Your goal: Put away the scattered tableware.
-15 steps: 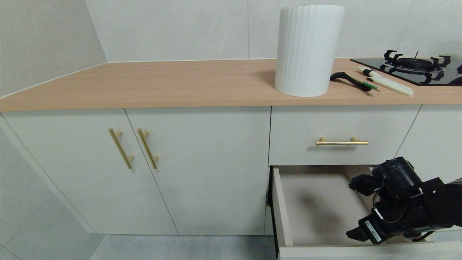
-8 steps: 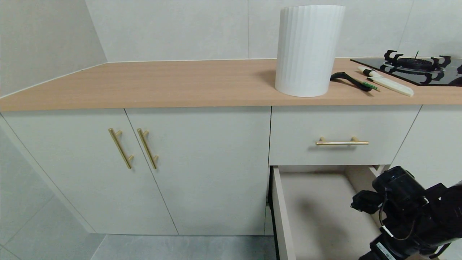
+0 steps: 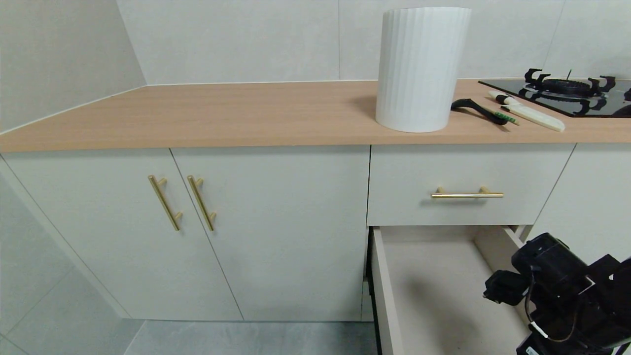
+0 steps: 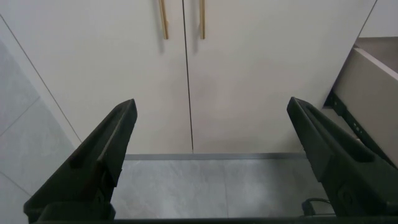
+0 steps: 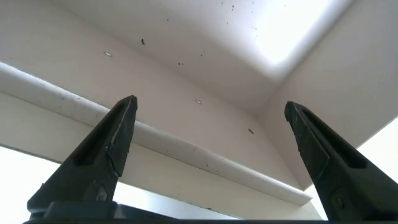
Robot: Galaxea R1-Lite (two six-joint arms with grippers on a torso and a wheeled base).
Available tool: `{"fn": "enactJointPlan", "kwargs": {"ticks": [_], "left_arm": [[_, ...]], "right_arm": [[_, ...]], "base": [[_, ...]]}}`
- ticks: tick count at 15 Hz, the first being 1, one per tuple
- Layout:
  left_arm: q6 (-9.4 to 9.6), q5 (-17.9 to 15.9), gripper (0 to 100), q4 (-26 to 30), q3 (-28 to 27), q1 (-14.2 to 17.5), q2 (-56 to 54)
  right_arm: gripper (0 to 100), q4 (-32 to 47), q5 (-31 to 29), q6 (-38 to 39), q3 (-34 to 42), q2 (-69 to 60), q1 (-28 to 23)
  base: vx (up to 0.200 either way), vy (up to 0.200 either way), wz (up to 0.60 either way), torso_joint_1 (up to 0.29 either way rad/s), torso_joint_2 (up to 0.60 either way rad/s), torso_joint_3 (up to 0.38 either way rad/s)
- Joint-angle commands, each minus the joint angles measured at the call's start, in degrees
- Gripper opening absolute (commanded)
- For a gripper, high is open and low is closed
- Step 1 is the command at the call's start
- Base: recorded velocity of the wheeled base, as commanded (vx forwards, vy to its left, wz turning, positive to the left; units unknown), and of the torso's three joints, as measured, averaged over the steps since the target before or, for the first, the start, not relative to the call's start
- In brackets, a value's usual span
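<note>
Lower drawer (image 3: pixel 383 291) open, right gripper (image 5: pixel 210 107) spread wide, empty, over it, left gripper (image 4: pixel 211 107) released facing cabinet doors (image 4: pixel 186 62), knife (image 3: pixel 535 117) on worktop (image 3: pixel 222 113)

Matt wood-grain countertop (image 3: pixel 222 111), brass-look handle (image 3: pixel 467 195)

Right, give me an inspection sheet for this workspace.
Surface: wooden countertop.
Job's things: black-handled utensil and white knife lying beside the hob; lower drawer open, nothing seen inside.
Clutter: tall white ribbed container on the countertop.
Grippers: left gripper open, facing the cabinet doors; right gripper open, at the lower drawer; both empty.
Cables: thin cable looped on the right arm.
Surroundings: closed upper drawer, tiled wall, grey floor.
</note>
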Motion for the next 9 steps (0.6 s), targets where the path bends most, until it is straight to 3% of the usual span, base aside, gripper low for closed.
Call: {"fn": "enactJointPlan", "kwargs": {"ticks": [1,4,7,9], "left_arm": [[-0.01,0.0,100,0.0,0.0,0.0,0.1],[-0.01,0.0,100,0.1,0.0,0.0,0.1],[-0.01,0.0,100,0.0,0.0,0.0,0.1],[-0.01,0.0,100,0.0,0.0,0.0,0.1]], "right_arm": [[100,-0.2,0.0,-0.1,-0.1,-0.6,0.0],[100,-0.8,-1.0,2.5,-3.6,-2.4,-0.9],[100,-1.1,-0.5,10.9,-8.6,-6.6,-1.8],[100,-5.6,-0.5,14.7,-9.9,-9.1,-2.7]], "base": [[0.0,0.0,0.0,0.0,0.0,0.0],[0.0,0.0,0.0,0.0,0.0,0.0],[0.0,0.0,0.0,0.0,0.0,0.0],[0.0,0.0,0.0,0.0,0.0,0.0]]}}
